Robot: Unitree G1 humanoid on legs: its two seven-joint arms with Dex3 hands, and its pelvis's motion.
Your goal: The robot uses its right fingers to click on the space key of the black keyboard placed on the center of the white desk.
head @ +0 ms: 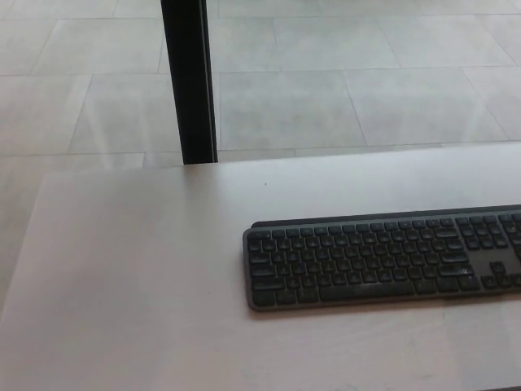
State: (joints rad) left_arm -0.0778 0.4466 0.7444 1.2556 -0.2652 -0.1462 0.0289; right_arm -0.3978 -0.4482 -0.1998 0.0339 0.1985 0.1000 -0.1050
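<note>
White desk (130, 277) before a tiled floor (326, 81), black post (189, 81) behind its far edge, black keyboard (383, 259) flat at right, cut off by the frame, space key apparently in the bottom row, neither hand visible, their state cannot be told.

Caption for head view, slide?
Black keyboard on the white desk, running off frame right; no robot hands in view.
</note>
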